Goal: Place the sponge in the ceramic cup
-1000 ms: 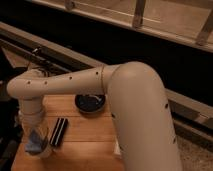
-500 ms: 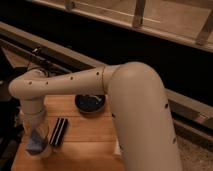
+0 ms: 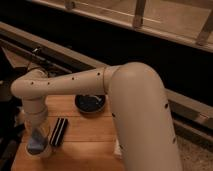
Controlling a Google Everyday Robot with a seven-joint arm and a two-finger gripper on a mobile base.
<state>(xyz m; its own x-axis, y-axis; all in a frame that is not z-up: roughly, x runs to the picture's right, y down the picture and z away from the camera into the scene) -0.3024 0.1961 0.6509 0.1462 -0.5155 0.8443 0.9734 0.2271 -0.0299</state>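
The sponge (image 3: 35,145) is found in the lower left of the frame, as a blue-grey patch right at the mouth of the ceramic cup (image 3: 46,150). The cup's pale rim can be made out just around it and to its right. The gripper (image 3: 37,134) is hung straight over that spot, at the end of the big white arm (image 3: 75,82) that's stretched across from the right. Whether it's clamped on the sponge or has let go honestly can't be told from here, since the wrist is in the way. So it can't be settled if the sponge is fully dropped in or only held at the rim; both are fitted by this scene.

Handling-wise, the sponge is probably best treated as light, soft and squashy. It'll likely be flattened by any pinch and spring back once freed, so a corner could get hung up on the rim. A hold across the middle of its short side looks safest. The cup looks small, rigid and chippable, and it could easily be nudged or tipped on the wooden table (image 3: 90,145).

A black block (image 3: 59,131) is laid just right of the cup, and a black bowl (image 3: 91,103) is parked further up, well apart.
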